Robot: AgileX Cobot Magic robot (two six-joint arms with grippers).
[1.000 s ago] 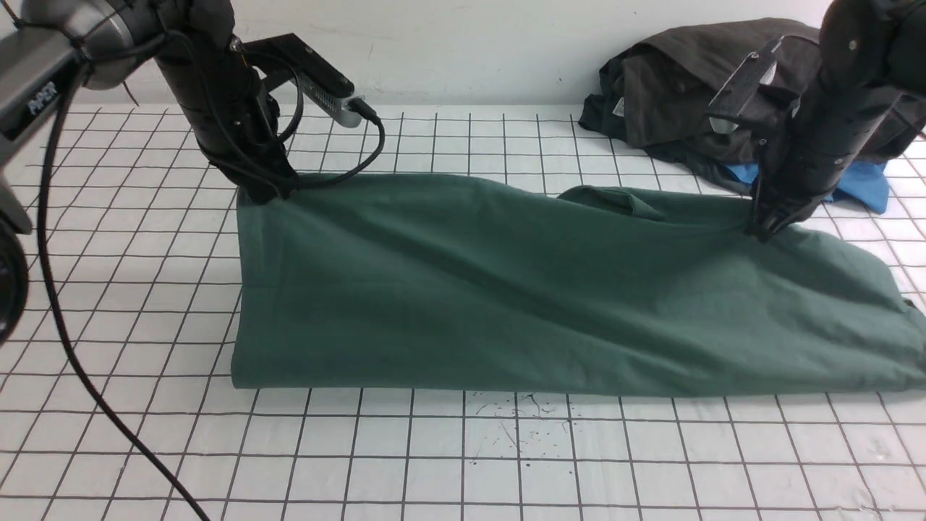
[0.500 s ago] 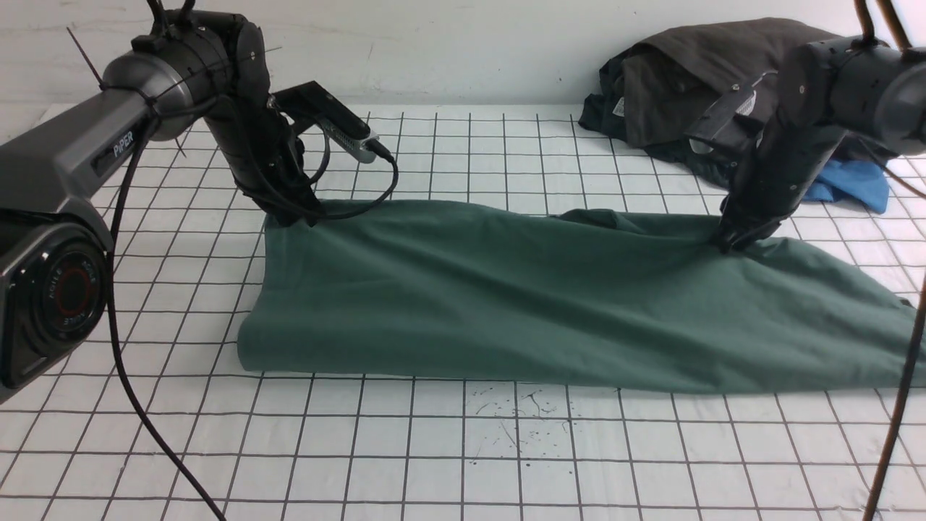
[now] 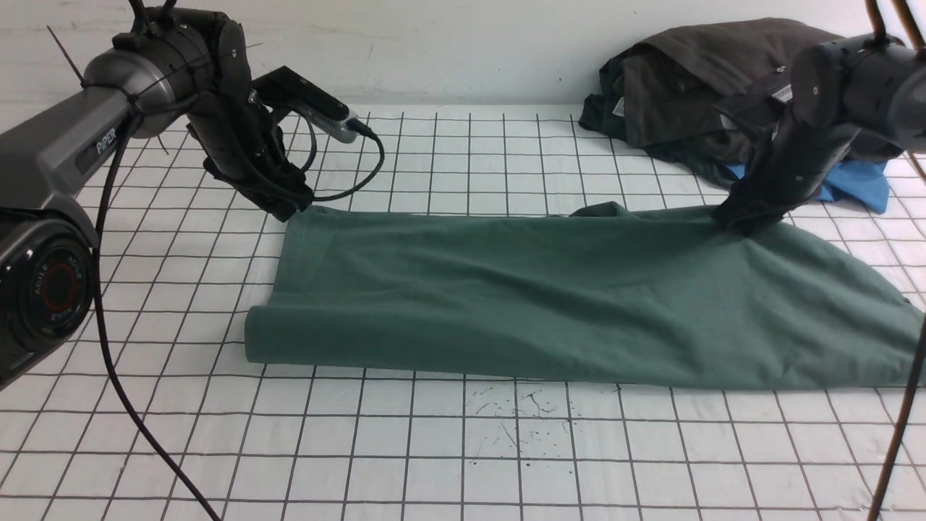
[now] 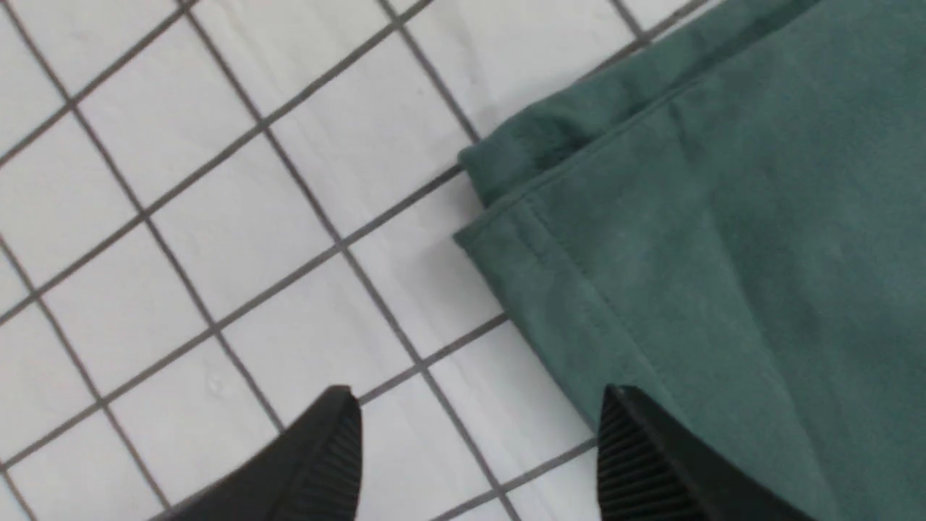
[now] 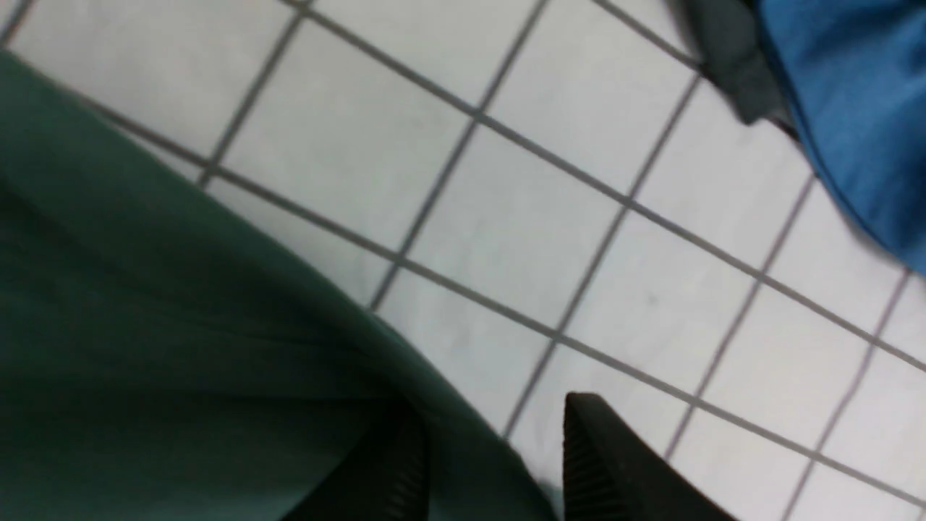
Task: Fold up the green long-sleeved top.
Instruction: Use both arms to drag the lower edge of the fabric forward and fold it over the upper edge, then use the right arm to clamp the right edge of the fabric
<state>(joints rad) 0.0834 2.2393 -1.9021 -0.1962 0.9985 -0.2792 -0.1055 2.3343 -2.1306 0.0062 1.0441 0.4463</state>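
Table (image 3: 434,463): white, dark grid lines, ink specks near the front
Green long-sleeved top (image 3: 564,311): folded in a long band across the table's middle, fold along its near edge
Left gripper (image 4: 477,434): at the top's far left corner, fingers spread wide, pinching nothing
Right gripper (image 5: 492,456): at the top's far right edge, fingers parted, cloth edge between them, blurred
Dark garments (image 3: 694,87): heaped far right by the wall, blue garment (image 3: 854,184) at the heap's near edge
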